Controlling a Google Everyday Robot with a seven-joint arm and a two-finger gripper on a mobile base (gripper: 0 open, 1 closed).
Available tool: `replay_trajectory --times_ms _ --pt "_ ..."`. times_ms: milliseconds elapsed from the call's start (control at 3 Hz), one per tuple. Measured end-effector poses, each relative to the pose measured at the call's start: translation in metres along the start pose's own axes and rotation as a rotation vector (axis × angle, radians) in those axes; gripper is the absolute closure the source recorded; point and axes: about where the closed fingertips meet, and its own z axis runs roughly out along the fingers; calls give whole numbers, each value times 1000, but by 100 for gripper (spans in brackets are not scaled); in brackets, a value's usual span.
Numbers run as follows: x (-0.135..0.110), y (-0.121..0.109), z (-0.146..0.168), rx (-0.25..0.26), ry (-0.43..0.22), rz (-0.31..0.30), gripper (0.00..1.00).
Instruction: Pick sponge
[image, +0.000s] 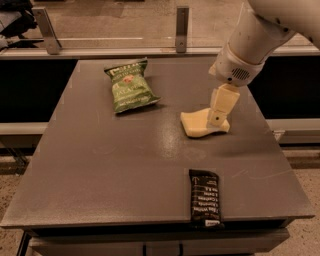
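The pale yellow sponge (199, 124) lies flat on the dark grey table (100, 165), right of centre. My gripper (218, 114) comes down from the upper right on a white arm and hangs right over the sponge's right end, its tip at or just above the foam. The right end of the sponge is hidden behind it.
A green chip bag (129, 85) lies at the back left of the table. A black snack bar with white text (204, 198) lies at the front edge, right of centre. A rail with metal posts (182, 22) runs behind the table.
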Motion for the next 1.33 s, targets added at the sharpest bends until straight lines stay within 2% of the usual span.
replay_trajectory --times_ms 667,1000,1333 --pt "1 1 57 -72 -1 37 0" --pt "3 2 68 -71 -23 36 18" --pt "5 3 72 -70 -36 31 41"
